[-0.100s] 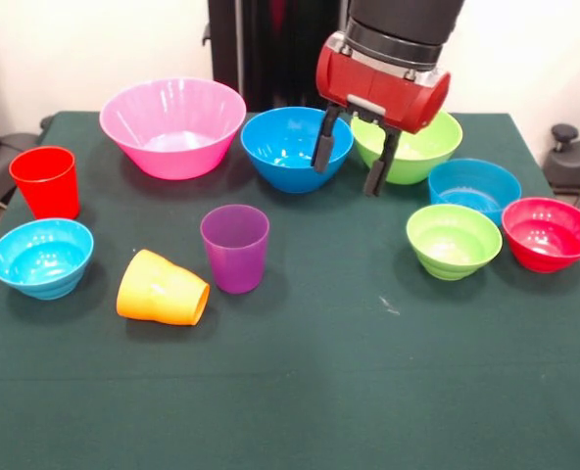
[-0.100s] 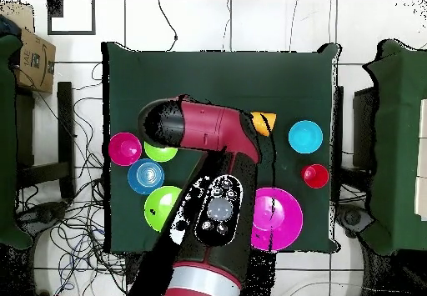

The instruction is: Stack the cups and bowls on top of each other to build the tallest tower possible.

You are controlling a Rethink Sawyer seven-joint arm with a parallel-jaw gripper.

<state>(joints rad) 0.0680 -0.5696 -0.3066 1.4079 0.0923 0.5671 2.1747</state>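
Your fingers (image 1: 351,161) hang spread and empty above the table (image 1: 300,392), between the mid-sized blue bowl (image 1: 292,149) and green bowl (image 1: 419,147). Nearest you, the orange cup (image 1: 162,289) lies tipped over beside the upright purple cup (image 1: 235,248). Farther back stand the red cup (image 1: 45,181) and pink bowl (image 1: 172,125).

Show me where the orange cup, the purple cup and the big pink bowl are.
orange cup (image 1: 161,289), front view, on its side wall.
purple cup (image 1: 235,257), front view, on its outer wall.
big pink bowl (image 1: 172,157), front view, on its outer wall.
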